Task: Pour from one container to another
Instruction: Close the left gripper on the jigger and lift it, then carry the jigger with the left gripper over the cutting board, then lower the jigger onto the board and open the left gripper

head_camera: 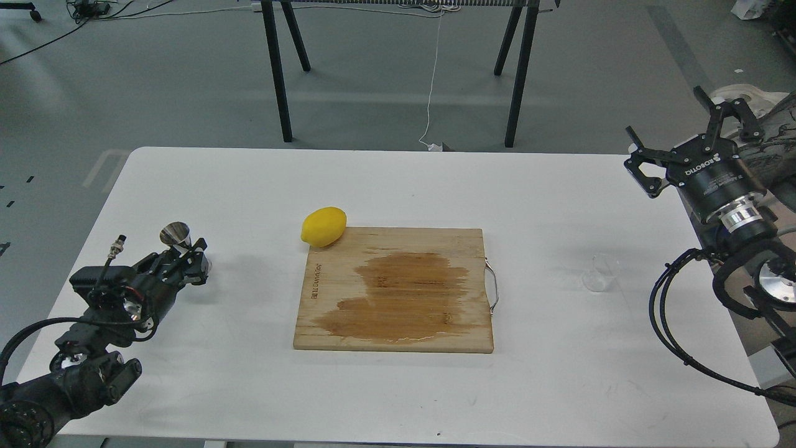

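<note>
The small clear see-through cup stands upright on the white table, right of the wooden cutting board and just below-left of the right gripper, whose fingers are spread wide with nothing between them. That arm is by far the nearer. The left gripper sits at the shiny steel hourglass jigger and pinches it. The cup's contents are unreadable.
</note>
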